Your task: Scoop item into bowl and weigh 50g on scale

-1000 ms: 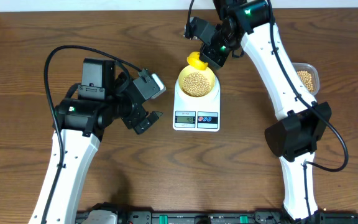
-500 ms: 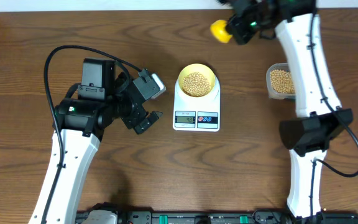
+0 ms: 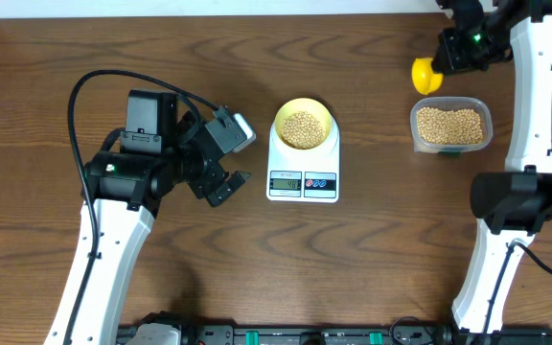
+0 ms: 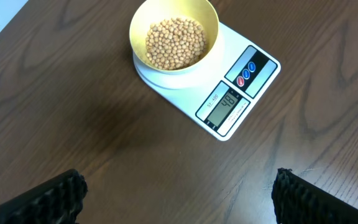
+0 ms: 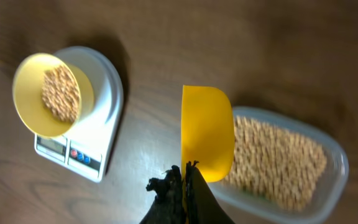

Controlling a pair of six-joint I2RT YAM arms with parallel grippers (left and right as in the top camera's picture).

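While the right gripper [image 3: 446,57], clamped on the yellow scoop [image 3: 425,75], hovers beside the tub [image 3: 451,146] near the far right corner, it should dip shallowly: the bowl [image 3: 304,109] on the scale [image 3: 303,182] holds many soybeans [image 3: 303,129]. The left gripper [image 3: 237,156] gapes.

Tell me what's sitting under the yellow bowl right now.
The bowl sits on the round platform of the scale; only the platform's white edge shows around it. Beans cover the bowl's floor, so the contact underneath is hidden.
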